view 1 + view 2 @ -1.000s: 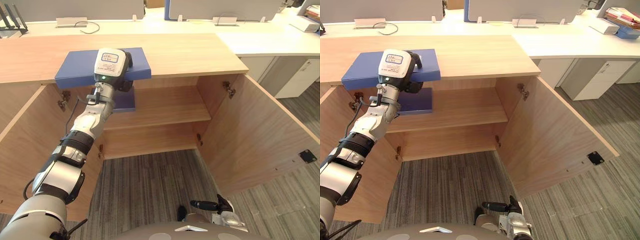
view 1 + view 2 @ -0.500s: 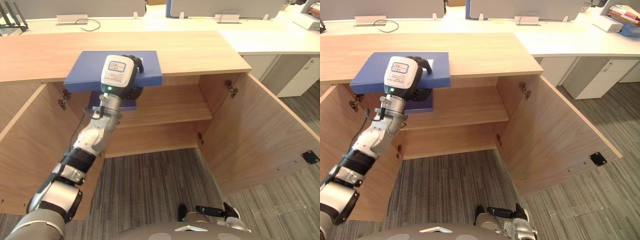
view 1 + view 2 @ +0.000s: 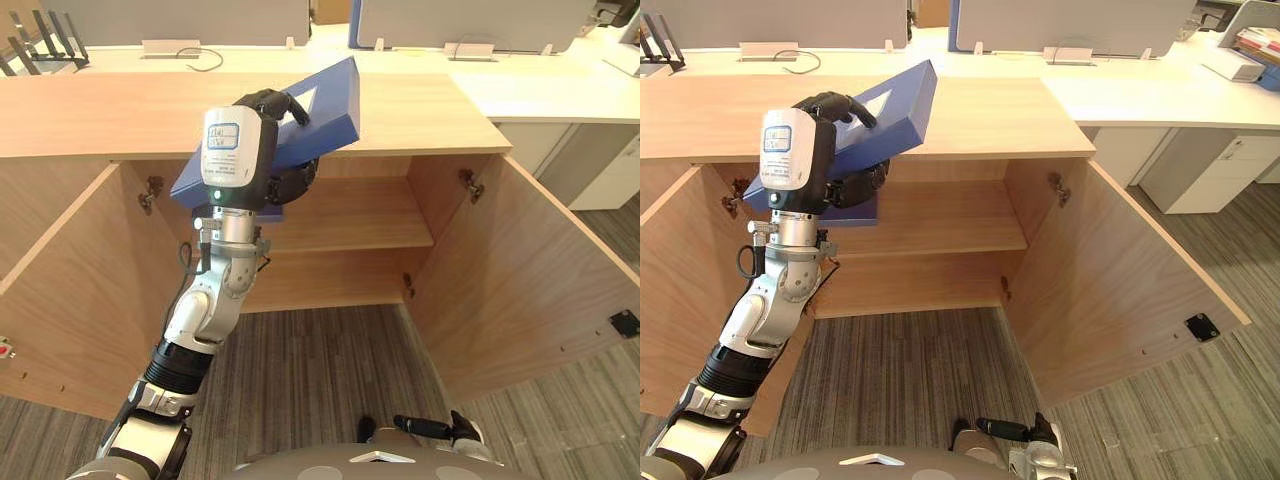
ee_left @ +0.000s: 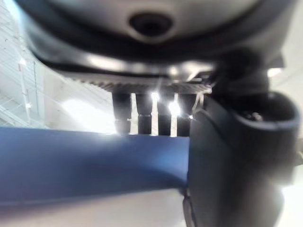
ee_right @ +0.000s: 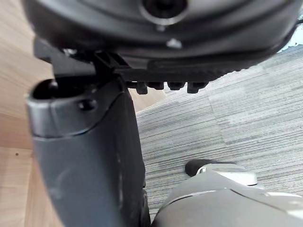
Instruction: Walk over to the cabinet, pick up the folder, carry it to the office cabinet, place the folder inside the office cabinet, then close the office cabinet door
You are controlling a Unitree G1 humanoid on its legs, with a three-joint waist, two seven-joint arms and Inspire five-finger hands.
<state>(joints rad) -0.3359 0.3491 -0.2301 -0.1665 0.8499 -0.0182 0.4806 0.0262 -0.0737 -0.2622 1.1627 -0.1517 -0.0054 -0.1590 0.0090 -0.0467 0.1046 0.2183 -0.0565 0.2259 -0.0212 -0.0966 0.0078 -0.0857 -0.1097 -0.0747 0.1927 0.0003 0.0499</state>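
The blue folder [image 3: 318, 112] is tilted, its right end raised above the front edge of the wooden cabinet top [image 3: 90, 112]. My left hand [image 3: 272, 140] is shut on its lower left part, fingers [image 3: 830, 102] curled over the upper face and thumb underneath. In the left wrist view the folder [image 4: 85, 161] runs as a blue band between the thumb [image 4: 236, 156] and the fingers. The office cabinet stands open below, with an upper shelf [image 3: 350, 212]. My right hand [image 3: 1005, 430] hangs low over the carpet, fingers straight, holding nothing.
Both cabinet doors stand wide: the left door [image 3: 60, 290] and the right door [image 3: 530, 270]. A flat blue piece [image 3: 855, 210] shows just under my left hand at the shelf's left. White desks with screens [image 3: 520, 75] lie behind. Grey carpet [image 3: 310, 370] lies in front.
The folder has come off the cabinet top and tipped, its right end rising. My left hand has rolled and lifted with it. The view has shifted as well.
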